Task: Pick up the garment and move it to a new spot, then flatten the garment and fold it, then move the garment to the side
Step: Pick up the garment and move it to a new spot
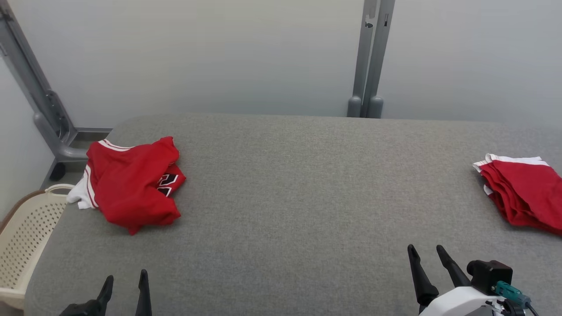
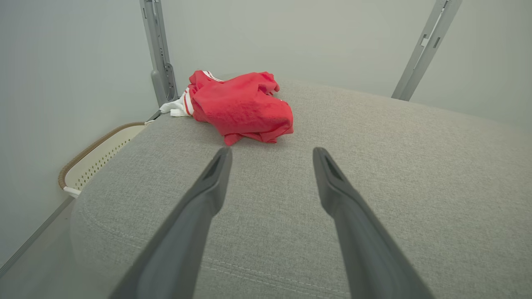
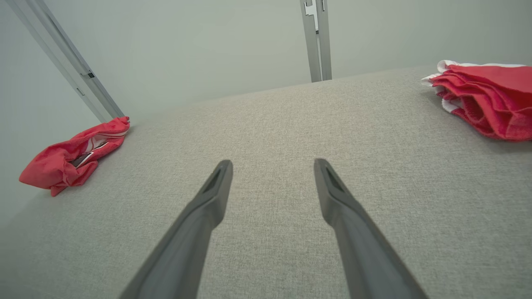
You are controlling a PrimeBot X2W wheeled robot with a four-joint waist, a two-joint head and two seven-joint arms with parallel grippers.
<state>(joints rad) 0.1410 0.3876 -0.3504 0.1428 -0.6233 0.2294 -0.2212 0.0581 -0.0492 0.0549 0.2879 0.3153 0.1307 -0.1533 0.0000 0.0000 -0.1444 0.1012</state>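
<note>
At the far left a cream basket (image 1: 24,237) is sitting lower than the desk (image 1: 281,197), just beside its rounded left edge. A slanted metal strut (image 1: 33,83) is rising behind it against the pale wall. The garment (image 1: 131,184) is lying crumpled near the desk's far left corner, its white trim reaching the left edge above the basket. The left end effector (image 1: 126,275) is hovering at the near edge, well short of the garment, its two dark fingers standing wide apart and gripping nothing. From there the middle of the desk is lying open all the way across, back to a pair of upright metal posts (image 1: 371,57) behind the far edge. The right end effector (image 1: 425,247) is hovering at the near right, fingers likewise spread and holding nothing. At the right edge a pile (image 1: 522,197) of folded red clothes is resting, running out of the head view.

The desk is wearing a grey woven cover, softly padded, with rounded corners and a stitched seam along its near side. The garment is showing bright red cloth with white stripes and a black-and-white printed mark among its folds. The basket is showing perforated sides and a brown rim. The fingers are tapering to narrow tips.
</note>
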